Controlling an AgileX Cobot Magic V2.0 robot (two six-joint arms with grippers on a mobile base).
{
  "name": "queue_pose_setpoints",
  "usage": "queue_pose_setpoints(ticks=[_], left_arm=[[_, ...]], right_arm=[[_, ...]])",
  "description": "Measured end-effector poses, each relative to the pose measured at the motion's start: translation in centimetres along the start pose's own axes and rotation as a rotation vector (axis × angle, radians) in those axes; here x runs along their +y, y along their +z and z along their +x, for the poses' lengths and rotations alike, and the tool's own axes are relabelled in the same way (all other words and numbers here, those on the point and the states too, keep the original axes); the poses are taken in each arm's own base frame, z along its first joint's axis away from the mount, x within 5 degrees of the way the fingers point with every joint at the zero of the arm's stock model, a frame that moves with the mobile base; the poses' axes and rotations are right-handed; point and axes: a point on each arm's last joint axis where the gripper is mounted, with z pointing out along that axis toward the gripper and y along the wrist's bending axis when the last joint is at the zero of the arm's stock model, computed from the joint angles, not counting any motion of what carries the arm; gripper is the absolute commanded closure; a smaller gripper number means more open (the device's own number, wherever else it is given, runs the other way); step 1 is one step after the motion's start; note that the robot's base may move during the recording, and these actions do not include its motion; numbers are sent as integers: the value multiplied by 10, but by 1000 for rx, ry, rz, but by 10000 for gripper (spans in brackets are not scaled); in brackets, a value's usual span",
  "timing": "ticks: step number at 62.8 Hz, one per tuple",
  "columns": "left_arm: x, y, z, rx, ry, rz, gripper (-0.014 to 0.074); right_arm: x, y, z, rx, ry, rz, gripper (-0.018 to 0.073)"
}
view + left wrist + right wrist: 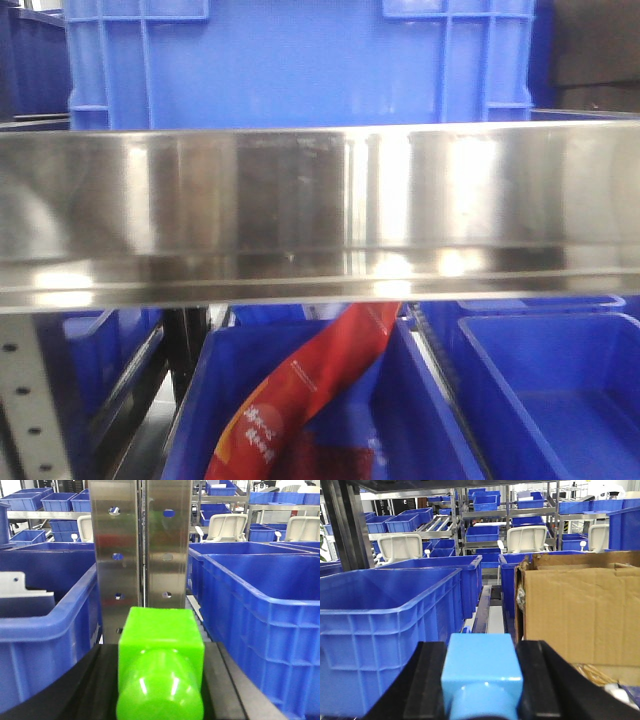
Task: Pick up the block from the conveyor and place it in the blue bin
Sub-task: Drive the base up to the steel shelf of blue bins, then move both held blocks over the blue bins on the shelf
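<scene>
We read the left tool [161,647] as closed on a green block [160,672]: its 2 black fingers sit tight against the block's sides. Same for the right tool [482,647], clamped on a light-blue block [481,680]. So both blocks are in hand and, as far as we can judge, off the conveyor, which no view shows.

Landmark: the steel upright [142,555]. The green block sits dead in front of it, w/ a 1st blue bin [45,630] left of the upright and a 2nd blue bin [260,615] right of it. Both bin walls are near the block.

What could go wrong, imo:
- Pushing straight fwd drives the block into the upright. A knock could twist it out of the grip.
- Letting go here prob. drops it at the foot of the upright, btw. the 2 bins, not in either.
- Swinging sideways too low catches a bin rim on either side of the upright.
- Glossy plastic + a rounded end facing the cam: prob. slippery, so a jerk may slide it.

A steel upright is in the right wrist view too. There we see a cardboard box [580,615] and a 3rd blue bin [385,615]; a release over the box = wrong container. The front view is mostly a steel rail [320,200], so there's no overview to check clearances.
</scene>
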Motion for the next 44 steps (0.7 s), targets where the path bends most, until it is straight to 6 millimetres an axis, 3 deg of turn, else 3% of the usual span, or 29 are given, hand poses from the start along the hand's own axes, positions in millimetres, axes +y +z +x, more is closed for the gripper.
queue_pose_setpoints(ticks=[44], left_arm=[[0,0,0,0,0,0,708]], right_arm=[[0,0,0,0,0,0,721]])
